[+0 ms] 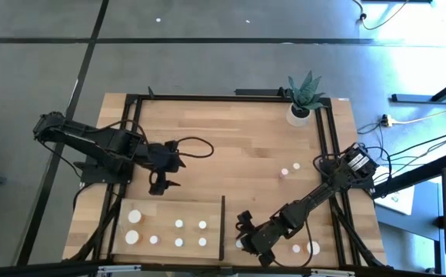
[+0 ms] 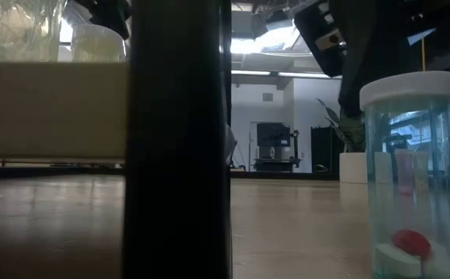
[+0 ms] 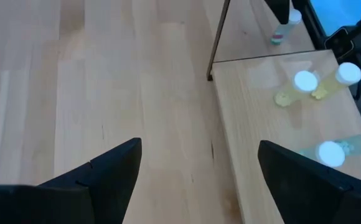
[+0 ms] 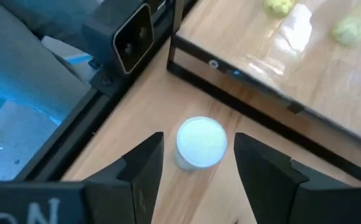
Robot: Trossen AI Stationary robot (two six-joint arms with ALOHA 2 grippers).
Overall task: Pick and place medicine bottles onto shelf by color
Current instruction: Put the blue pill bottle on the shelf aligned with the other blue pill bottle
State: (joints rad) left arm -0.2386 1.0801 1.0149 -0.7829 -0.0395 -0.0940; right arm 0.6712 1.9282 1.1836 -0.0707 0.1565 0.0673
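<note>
Hovering: right end effector, fingers spread, straddling white-capped bottle without gripping, just beside shelf black edge strip. Left end effector released, over bare surface near shelf. Several bottles already on shelf.

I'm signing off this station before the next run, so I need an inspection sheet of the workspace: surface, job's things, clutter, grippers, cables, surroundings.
Surface: wooden table framed by black rails, mostly bare in the middle.
Job's things: shelf at the near left, carrying several white-capped bottles; more bottles loose on the right, two mid-table, others near the front edge.
Clutter: potted plant at the far right corner.
Grippers: left gripper open, empty, above bare table behind the shelf; right gripper open, straddling a white-capped bottle beside the shelf's black edge strip.
Cables: white cables trail on the floor at right.
Surroundings: grey floor; a person's legs seen by the front edge.
</note>
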